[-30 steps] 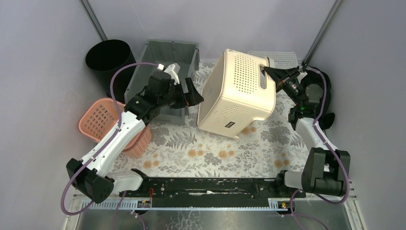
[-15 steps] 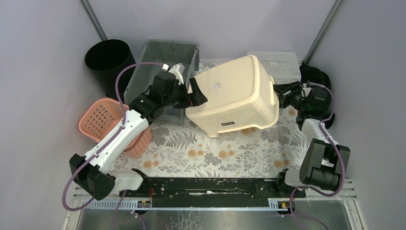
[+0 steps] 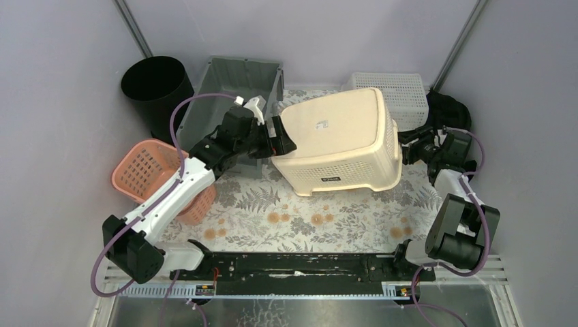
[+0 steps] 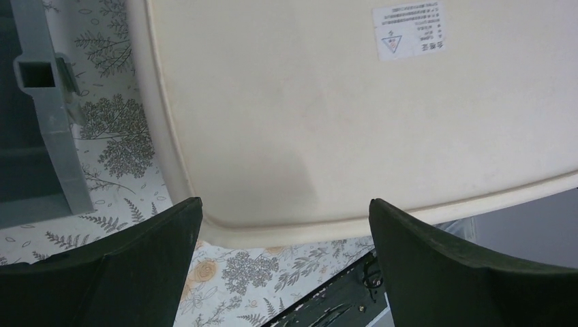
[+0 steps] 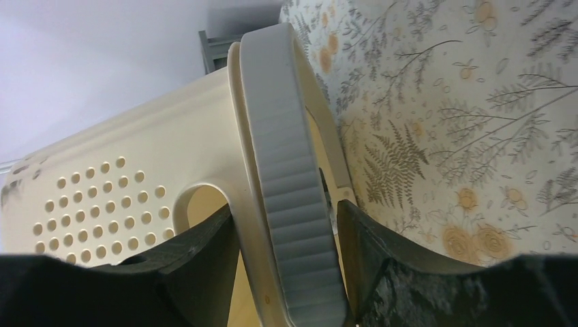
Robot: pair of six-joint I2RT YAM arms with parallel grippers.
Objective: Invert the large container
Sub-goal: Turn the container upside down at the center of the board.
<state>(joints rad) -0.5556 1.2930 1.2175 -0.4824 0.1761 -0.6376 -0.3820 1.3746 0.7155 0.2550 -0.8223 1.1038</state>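
Observation:
The large container (image 3: 334, 136), a cream perforated tub, is still tilted on the floral cloth, its right side held up by my right gripper, with its labelled base facing up. My left gripper (image 3: 281, 136) is open at the tub's left edge. In the left wrist view its fingers stand wide apart over the base's corner (image 4: 341, 102), holding nothing. My right gripper (image 3: 407, 143) is low at the tub's right side. In the right wrist view its jaws (image 5: 286, 211) straddle the grey ribbed rim (image 5: 283, 157) by the handle hole, closed on it.
A grey bin (image 3: 232, 88) stands just behind the left gripper, with a black bucket (image 3: 153, 82) at the far left. A pink basket (image 3: 146, 170) sits under the left arm. A white perforated basket (image 3: 402, 88) is behind the tub's right corner.
The tub has swung from tilted on its side to nearly mouth down, base up. The right gripper came down with the rim and its jaws stayed closed on it. The left gripper stayed open.

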